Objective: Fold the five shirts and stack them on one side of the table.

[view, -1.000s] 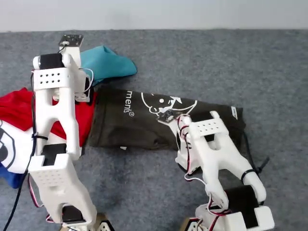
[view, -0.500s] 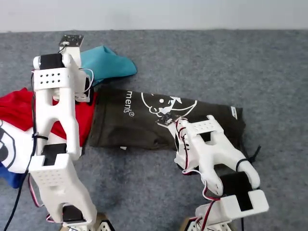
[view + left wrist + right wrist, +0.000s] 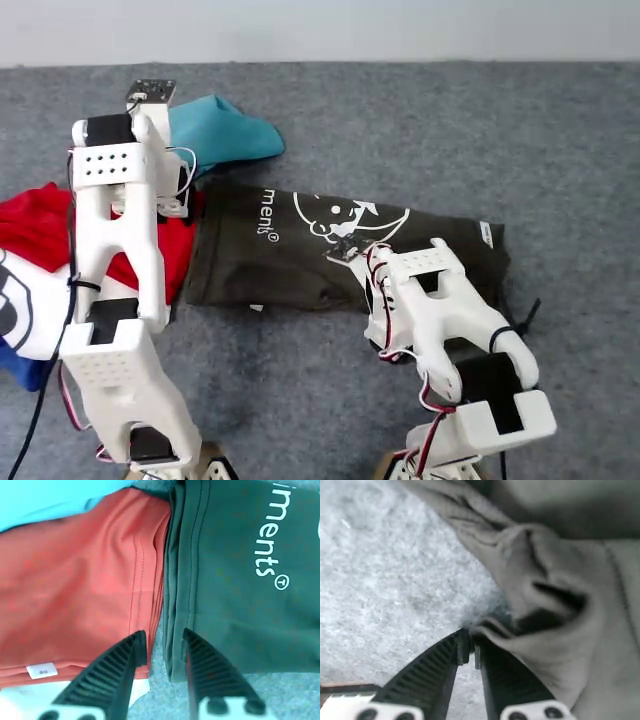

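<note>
Loosely folded, the rumpled dark shirt [image 3: 262,268] is pinched by right jaws; left jaws spread.

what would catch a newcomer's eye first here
The dark shirt with white print, lying across the middle, stands out. The right gripper pinches its bunched near edge, while the left gripper hangs open over the line where that shirt meets the red shirt.
</note>
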